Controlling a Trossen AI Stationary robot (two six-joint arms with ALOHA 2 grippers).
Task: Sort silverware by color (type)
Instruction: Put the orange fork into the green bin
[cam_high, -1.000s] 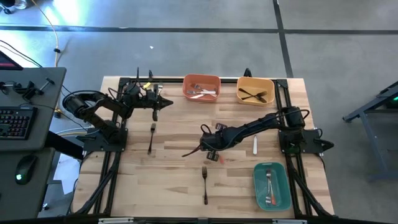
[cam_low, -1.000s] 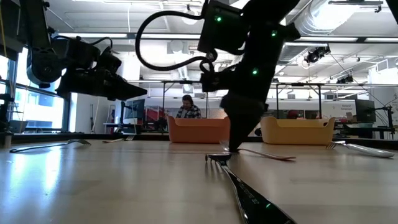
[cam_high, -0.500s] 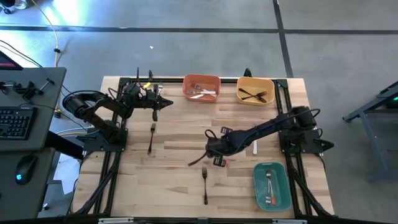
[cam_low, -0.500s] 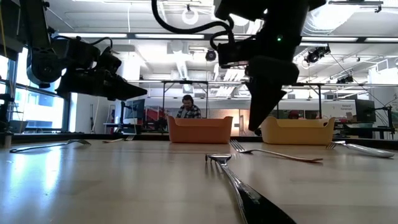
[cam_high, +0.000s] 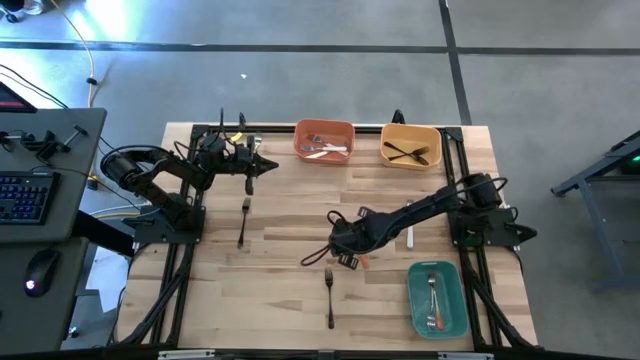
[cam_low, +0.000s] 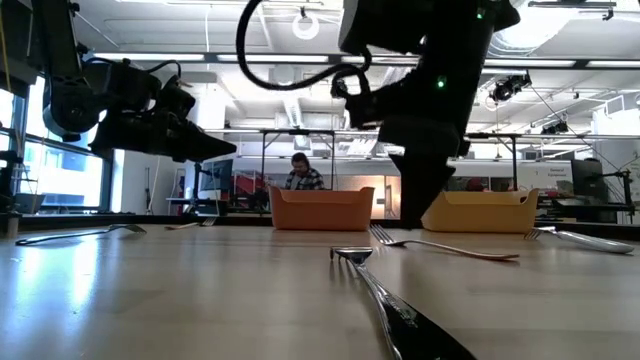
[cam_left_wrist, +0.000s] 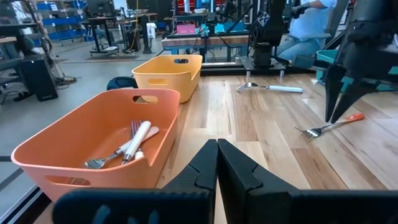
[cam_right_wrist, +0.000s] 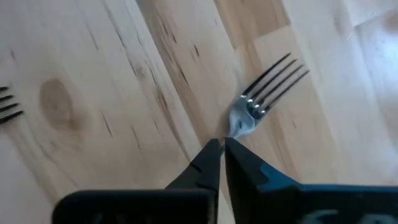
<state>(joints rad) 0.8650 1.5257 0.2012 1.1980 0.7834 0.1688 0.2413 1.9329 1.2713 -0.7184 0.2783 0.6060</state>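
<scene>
Right gripper (cam_right_wrist: 216, 148), fingers pressed together over the red-handled fork's (cam_right_wrist: 261, 99) neck mid-table, should part and straddle the neck squarely before pinching

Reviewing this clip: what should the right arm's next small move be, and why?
Probably open the right gripper and lower it around the red fork. Its fingers are shut, with the tips right at the fork's neck. The fork lies flat on the table and seems ungripped. The left gripper waits, shut, near the orange bin.
</scene>
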